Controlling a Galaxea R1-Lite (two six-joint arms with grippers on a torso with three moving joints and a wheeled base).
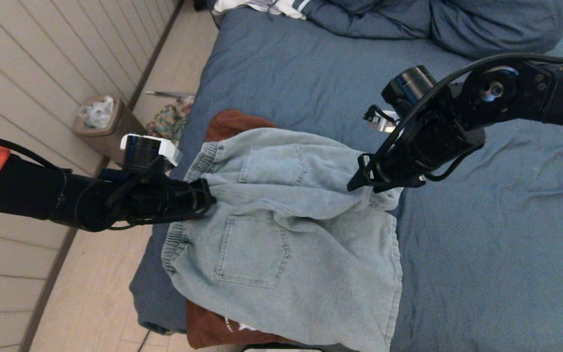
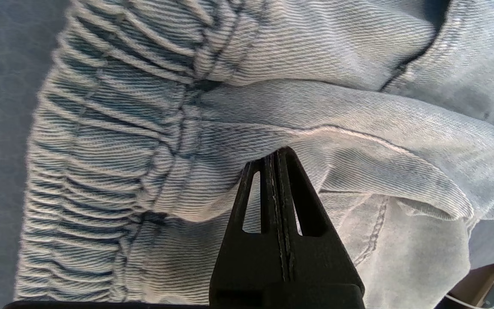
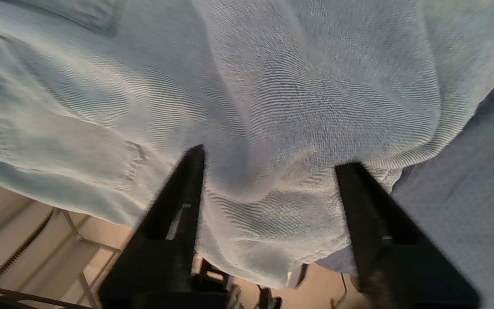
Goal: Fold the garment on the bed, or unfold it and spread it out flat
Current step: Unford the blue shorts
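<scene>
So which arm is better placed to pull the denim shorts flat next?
Left, probably. The left gripper is shut on the denim shorts beside their elastic waistband, so it can pull at once. The right gripper is open around the bunched hem and would have to shut first.

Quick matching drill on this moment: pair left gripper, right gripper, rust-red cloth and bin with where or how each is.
1. left gripper
2. right gripper
3. rust-red cloth
4. bin

a. under the denim shorts
b. on the floor beside the bed
c. shut on the shorts near the waistband
d. open at the shorts' hem

Pairs: 1-c, 2-d, 3-a, 4-b
</scene>
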